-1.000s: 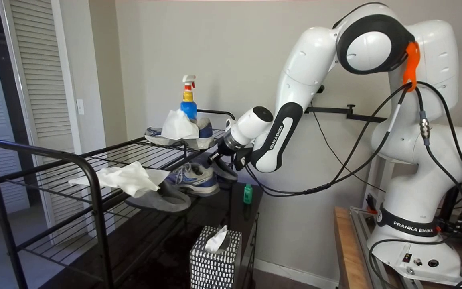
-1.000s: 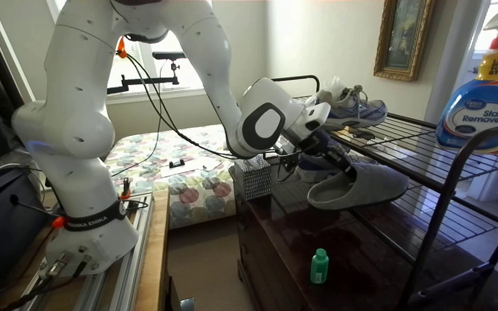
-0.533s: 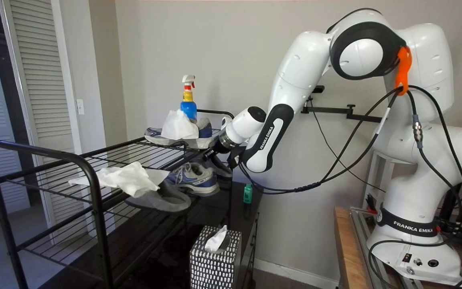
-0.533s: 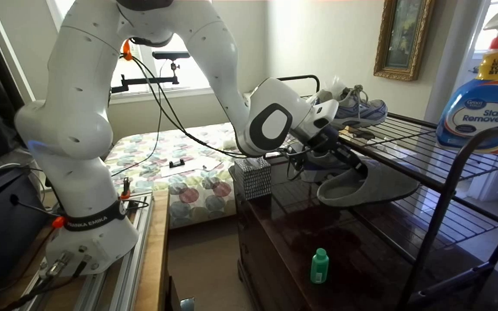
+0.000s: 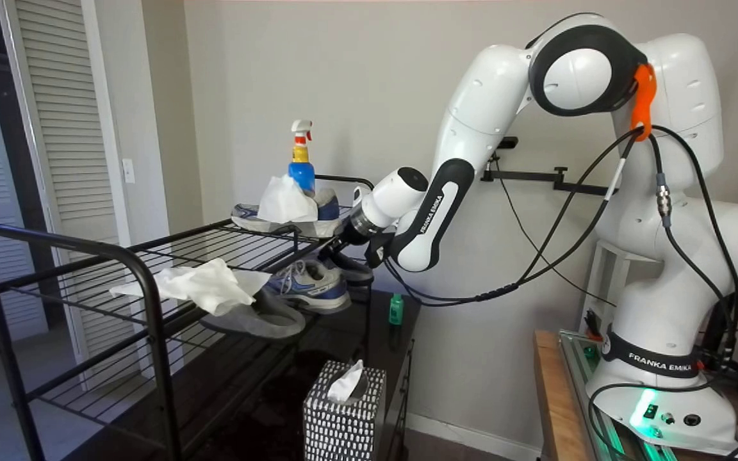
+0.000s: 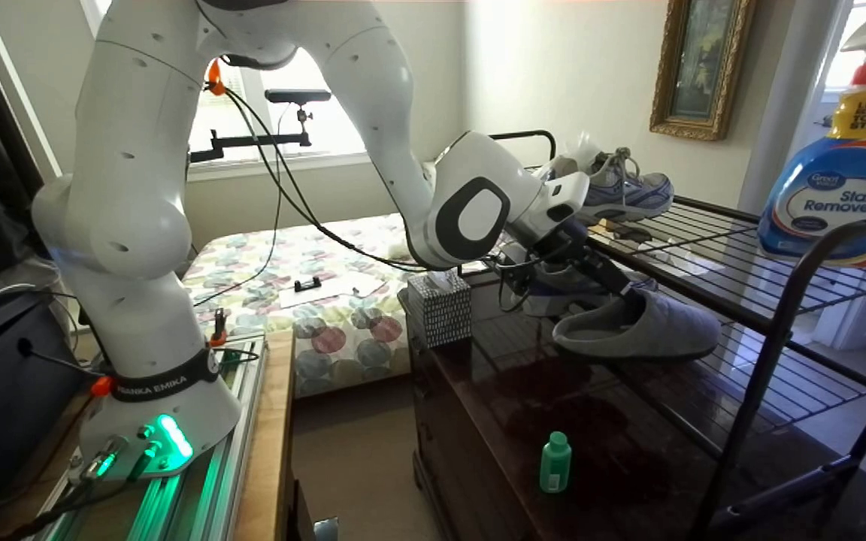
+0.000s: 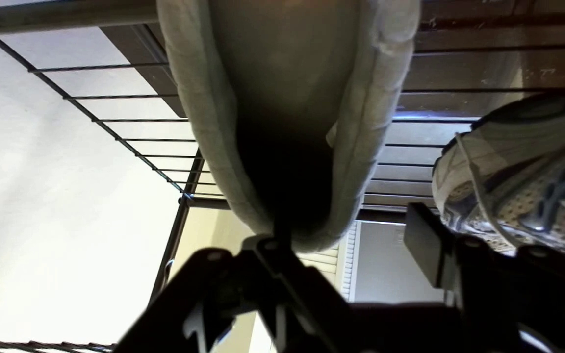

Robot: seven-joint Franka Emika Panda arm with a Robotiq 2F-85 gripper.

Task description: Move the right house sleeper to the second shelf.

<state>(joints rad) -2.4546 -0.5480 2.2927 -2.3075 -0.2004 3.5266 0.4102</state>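
At the bottom of the wrist view we have the gripper (image 7: pixel 351 233), released, its two fingers standing well apart. The finger nearer the middle of the frame reaches the collar of the grey house slipper (image 7: pixel 287 93); its dark tip blends into the shadowed mouth, so we cannot tell how deep it goes. The slipper fills the upper centre, heel cropped by the top edge, toe hidden beyond the collar. To its right a running shoe (image 7: pixel 532 196) runs out of frame, partly covered by the gripper.

In an exterior view, the tissue box (image 5: pixel 343 416) at bottom centre loses its base to the lower edge. Left of centre, a crumpled tissue (image 5: pixel 209 285) blocks part of a second slipper (image 5: pixel 250 323).

In an exterior view, we find the stain remover bottle (image 6: pixel 831 180) at far right, its trigger clipped by the edge. The grey house slipper is right of centre at the lower shelf (image 6: pixel 809 398), heel out past the front rail; where its sole meets the wires we cannot make out. Beyond, the arm (image 6: pixel 373 98) hides part of the bed (image 6: pixel 328 323), and the framed picture (image 6: pixel 704 68), upper right, is cut off at the top, its painting too dim to read.
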